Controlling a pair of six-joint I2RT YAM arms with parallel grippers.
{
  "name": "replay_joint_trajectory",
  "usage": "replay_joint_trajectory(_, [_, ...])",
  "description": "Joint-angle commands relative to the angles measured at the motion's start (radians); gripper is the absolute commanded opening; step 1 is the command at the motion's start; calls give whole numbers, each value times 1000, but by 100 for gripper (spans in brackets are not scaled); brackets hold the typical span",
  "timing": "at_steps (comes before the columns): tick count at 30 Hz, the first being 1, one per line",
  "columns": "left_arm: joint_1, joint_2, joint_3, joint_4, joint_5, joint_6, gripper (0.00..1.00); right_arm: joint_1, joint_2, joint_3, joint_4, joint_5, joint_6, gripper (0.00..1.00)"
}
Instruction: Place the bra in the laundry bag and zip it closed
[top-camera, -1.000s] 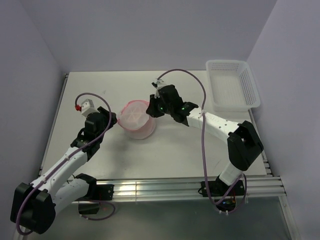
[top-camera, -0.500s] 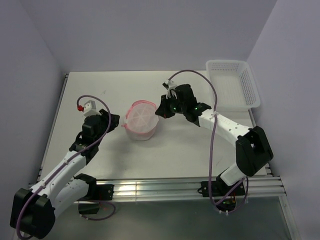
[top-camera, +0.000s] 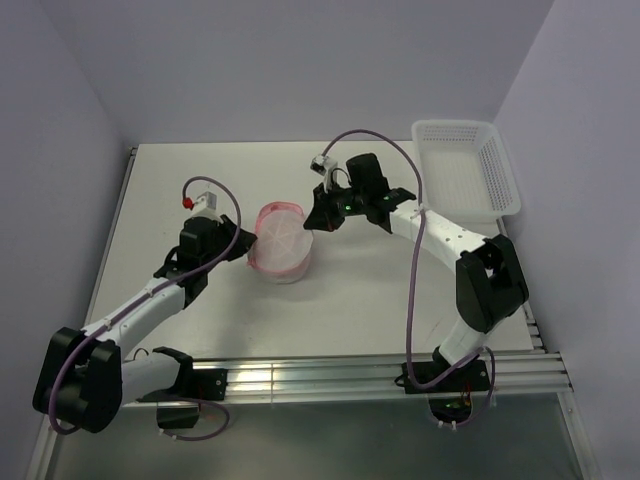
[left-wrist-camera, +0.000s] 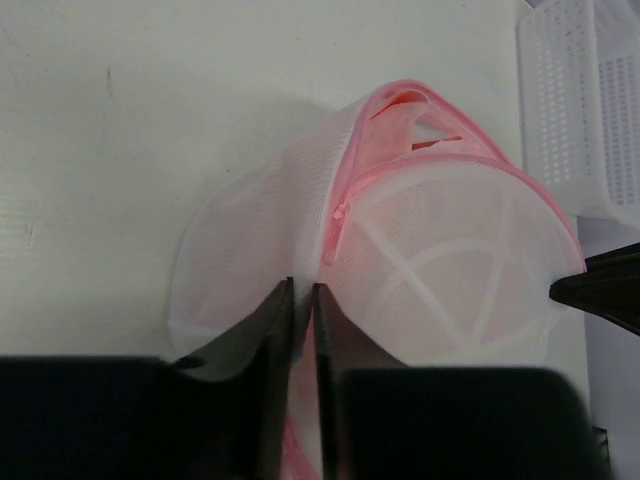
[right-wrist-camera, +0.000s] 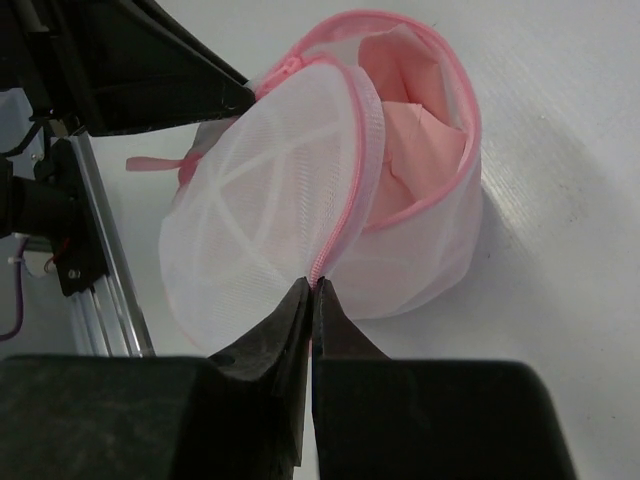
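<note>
Centrally on the tabletop (top-camera: 380, 290), the laundry bag (top-camera: 280, 240) sits tilted, ribbed lid facing up and half unzipped, the bra (right-wrist-camera: 410, 110) inside. The left hand (left-wrist-camera: 302, 290) and right hand (right-wrist-camera: 310, 285) pinch its rim from opposite sides.

Laundry bag (top-camera: 282, 240) at desk (top-camera: 200, 180) centre, bra (right-wrist-camera: 410, 130) inside, between left end effector (top-camera: 243, 247) and right end effector (top-camera: 310, 222). Basket (top-camera: 465, 170) far right.

**Pink trim on white mesh**

The laundry bag (top-camera: 281, 243) is translucent white mesh with a pink rim and zipper. At the tips of the black right gripper (right-wrist-camera: 312, 288), white ribs cross its lid. Beyond them, the bra (right-wrist-camera: 410, 110) shows pale pink. The basket (top-camera: 463, 170) is white lattice.
</note>
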Motion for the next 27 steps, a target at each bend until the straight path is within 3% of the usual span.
replay_joint_trajectory(1, [-1, -3, 24, 74, 69, 8, 13, -5, 14, 62, 8, -32, -27, 0])
replay_joint_trajectory(3, [-1, -17, 18, 80, 77, -1, 0, -6, 25, 76, 14, -12, -27, 0])
replay_joint_trajectory(9, [-1, -129, -85, 172, 129, -116, 0, -20, 87, 180, 33, 106, 54, 1])
replay_joint_trajectory(12, [-11, -184, -166, 248, 174, -214, 0, -26, 144, 303, -9, 203, 115, 12])
replay_joint_trajectory(15, [-60, -236, -269, 348, 146, -324, 0, -29, 178, 394, -87, 322, 181, 56])
replay_joint_trajectory(16, [-77, -249, -290, 394, 114, -350, 0, -28, 146, 388, -87, 341, 198, 77])
replay_joint_trajectory(20, [-151, -298, -388, 526, -53, -423, 0, -17, -53, 100, 83, 428, 301, 96])
replay_joint_trajectory(23, [-215, -307, -414, 584, -200, -435, 0, 27, -232, -104, 156, 533, 375, 96])
replay_joint_trajectory(27, [-277, -298, -445, 686, -292, -453, 0, 135, -496, -339, 229, 701, 479, 100])
